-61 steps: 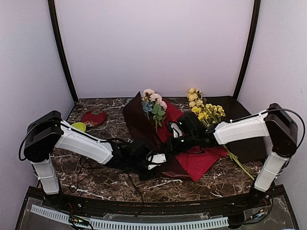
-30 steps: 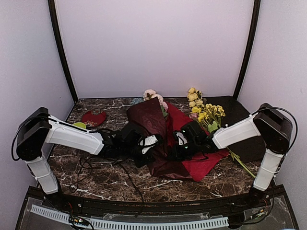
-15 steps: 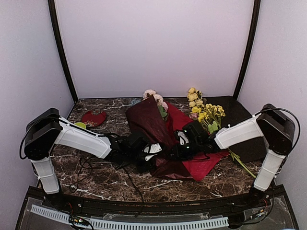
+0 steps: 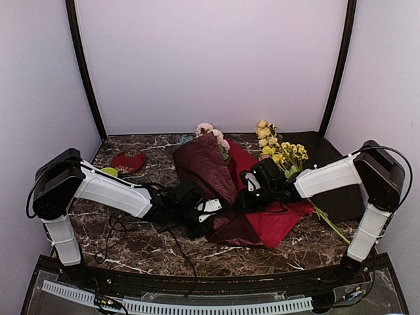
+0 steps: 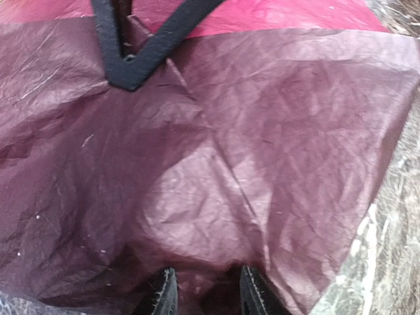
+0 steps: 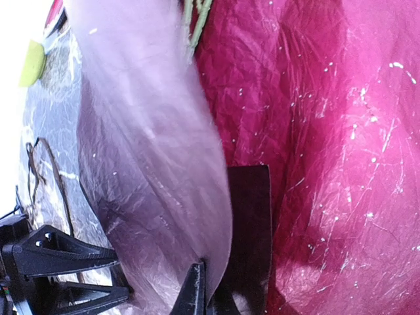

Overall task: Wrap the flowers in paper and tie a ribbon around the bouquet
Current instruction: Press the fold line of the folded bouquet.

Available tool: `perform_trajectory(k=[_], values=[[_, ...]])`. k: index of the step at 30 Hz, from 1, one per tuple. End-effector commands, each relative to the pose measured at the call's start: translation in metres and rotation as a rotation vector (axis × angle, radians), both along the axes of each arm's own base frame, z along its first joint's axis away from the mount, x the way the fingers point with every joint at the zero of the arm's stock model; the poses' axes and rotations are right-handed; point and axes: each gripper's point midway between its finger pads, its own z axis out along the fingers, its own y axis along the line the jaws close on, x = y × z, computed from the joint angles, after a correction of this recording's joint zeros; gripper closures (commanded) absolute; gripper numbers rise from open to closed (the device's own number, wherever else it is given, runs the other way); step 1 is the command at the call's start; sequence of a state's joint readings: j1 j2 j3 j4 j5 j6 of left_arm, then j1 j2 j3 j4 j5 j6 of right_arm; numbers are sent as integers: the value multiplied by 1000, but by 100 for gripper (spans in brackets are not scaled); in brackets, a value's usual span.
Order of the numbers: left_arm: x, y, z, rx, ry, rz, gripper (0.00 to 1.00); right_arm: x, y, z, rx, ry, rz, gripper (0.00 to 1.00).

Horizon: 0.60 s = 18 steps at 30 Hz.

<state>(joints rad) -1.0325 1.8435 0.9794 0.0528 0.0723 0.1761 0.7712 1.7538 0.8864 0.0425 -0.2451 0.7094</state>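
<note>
The crinkly burgundy paper (image 4: 205, 165) is folded over the flowers (image 4: 210, 130); only pink and white blossoms stick out at its far end, and green stems (image 6: 197, 18) show in the right wrist view. My left gripper (image 4: 209, 211) (image 5: 203, 285) is part open at the paper-wrapped lower end, paper (image 5: 216, 164) bulging between its parted fingers. My right gripper (image 4: 245, 197) (image 6: 209, 290) is shut on the flap's edge (image 6: 164, 170), beside the red face (image 6: 328, 144). A thin dark ribbon (image 6: 54, 164) lies looped on the table to the left.
Yellow-blossomed stems (image 4: 281, 149) lie just right of the bundle, over a flat dark maroon sheet (image 4: 338, 190). A red heart-shaped lump (image 4: 128, 161) and a small yellow-green object (image 4: 108, 173) sit at the left. The marble table (image 4: 144, 252) ends in walls on three sides.
The upright paper flap has come down over the flowers. My left gripper slid slightly back along the bundle's low end. My right gripper shifted slightly back and right, still at the flap's edge.
</note>
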Motion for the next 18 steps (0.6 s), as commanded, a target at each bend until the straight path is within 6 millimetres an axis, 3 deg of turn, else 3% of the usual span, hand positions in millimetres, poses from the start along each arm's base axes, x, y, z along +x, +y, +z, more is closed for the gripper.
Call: perform_trajectory(k=[1,9,13,15,18], values=[[-45,16,-19,53,108,-121,67,6,-8,-1,-24,-6,-26,100],[-61,7,11,-32,91,-181,67,1,-15,-17,-51,30,-35,100],[-65,-2,53,-162,56,-212,67,-1,-15,-21,-58,38,-28,100],[-52,-3,73,-216,7,-173,67,-1,-14,-23,-61,45,-21,100],[-9,3,84,-236,6,-21,68,-2,-13,-24,-54,50,-23,100]])
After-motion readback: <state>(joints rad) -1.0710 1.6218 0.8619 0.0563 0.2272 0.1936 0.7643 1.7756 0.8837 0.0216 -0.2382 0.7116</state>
